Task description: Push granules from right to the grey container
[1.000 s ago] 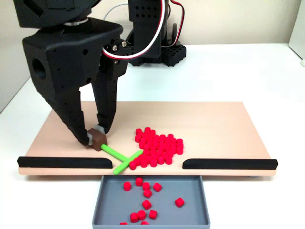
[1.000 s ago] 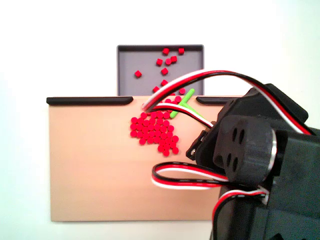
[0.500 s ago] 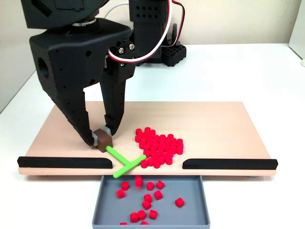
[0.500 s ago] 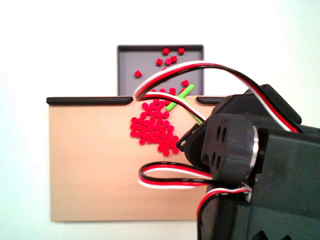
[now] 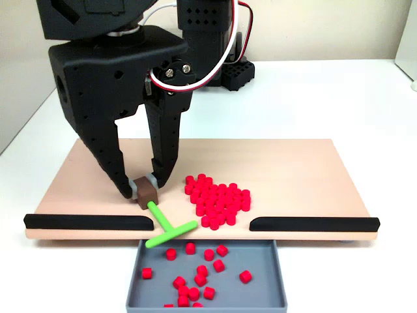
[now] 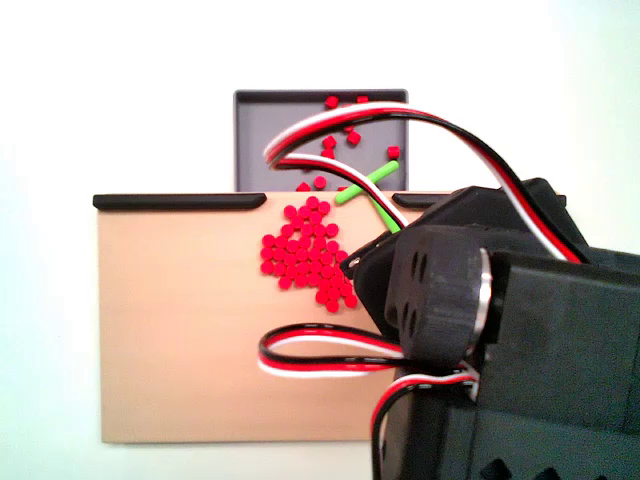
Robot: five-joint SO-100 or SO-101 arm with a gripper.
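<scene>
A pile of red granules (image 5: 218, 199) lies on the tan board (image 5: 293, 169) near its front edge; in the other fixed view the pile of granules (image 6: 310, 255) sits just below the gap. Several more granules rest in the grey container (image 5: 264, 293), which stands under the gap between the black strips. My gripper (image 5: 143, 189) is shut on a brown block carrying a green T-shaped pusher (image 5: 171, 229). The T head reaches past the board's edge over the container, left of the pile. From above, the green pusher (image 6: 365, 183) overlaps the grey container (image 6: 260, 130), and the arm hides the gripper.
Two black strips (image 5: 88, 222) (image 5: 313, 223) line the board's front edge with a gap between them. The arm's black base (image 5: 234, 75) stands behind the board on the white table. Red-white-black cables (image 6: 330, 355) loop over the board (image 6: 180, 330).
The gripper moved right. The green pusher swept several granules off the pile's left side into the grey container, and its head now overhangs the edge.
</scene>
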